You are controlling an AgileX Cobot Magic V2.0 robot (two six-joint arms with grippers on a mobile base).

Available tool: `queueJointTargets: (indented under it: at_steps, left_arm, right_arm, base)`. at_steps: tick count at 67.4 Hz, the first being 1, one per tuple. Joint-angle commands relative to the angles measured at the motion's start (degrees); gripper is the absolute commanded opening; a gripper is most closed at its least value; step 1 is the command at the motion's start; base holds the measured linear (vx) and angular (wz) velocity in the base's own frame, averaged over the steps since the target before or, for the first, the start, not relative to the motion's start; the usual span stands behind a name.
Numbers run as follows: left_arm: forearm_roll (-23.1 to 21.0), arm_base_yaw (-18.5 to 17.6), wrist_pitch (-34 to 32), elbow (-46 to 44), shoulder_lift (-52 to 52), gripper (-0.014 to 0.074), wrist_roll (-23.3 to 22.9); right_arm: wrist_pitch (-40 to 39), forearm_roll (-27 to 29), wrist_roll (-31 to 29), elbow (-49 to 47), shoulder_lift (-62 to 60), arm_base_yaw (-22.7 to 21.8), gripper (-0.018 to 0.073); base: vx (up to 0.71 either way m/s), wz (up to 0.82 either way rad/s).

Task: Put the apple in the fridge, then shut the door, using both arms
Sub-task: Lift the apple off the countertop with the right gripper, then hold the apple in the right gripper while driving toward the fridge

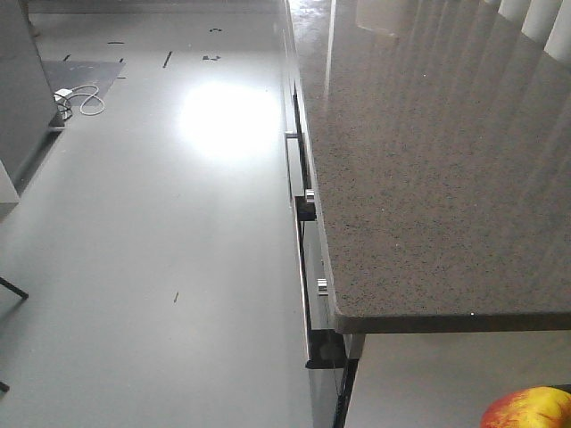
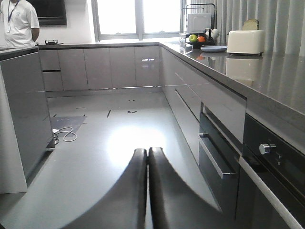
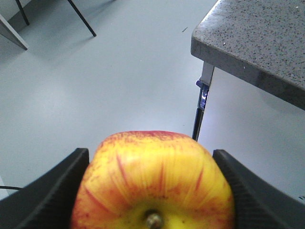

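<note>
Red-and-yellow apple fills the bottom of the right wrist view, stem end toward the lens, clamped between the two black fingers of the right hand. It hangs over the grey floor, near the corner of the speckled grey tabletop. The left hand is closed on nothing, its fingers pressed together, high over the floor beside a black oven. A cream toaster sits far along the tabletop.

Kitchen w/ speckled counter, cabinets, oven, toaster.
</note>
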Motion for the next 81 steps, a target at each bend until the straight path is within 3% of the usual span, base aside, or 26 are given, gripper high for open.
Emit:
queueJointTargets:
  at_steps: [1, 43, 81]
  left_arm:
    - [-0.6, 0.0, -4.3, -0.9, -0.9, -0.0006, 0.0]
    - [-0.6, 0.0, -4.3, -0.9, -0.9, -0.0006, 0.0]
    - [-0.6, 0.0, -4.3, -0.9, -0.9, -0.0006, 0.0]
  right_arm:
    - [-2.8, 1.5, -0.5, -1.4, 0.3, -0.1, 0.0150]
    - [-2.8, 1.5, -0.5, -1.4, 0.3, -0.1, 0.0150]
    - [-2.8, 1.5, -0.5, -1.4, 0.3, -0.1, 0.0150]
  base:
    - [0.00, 0.00]
    - [0.00, 0.04]
    - [0.01, 0.35]
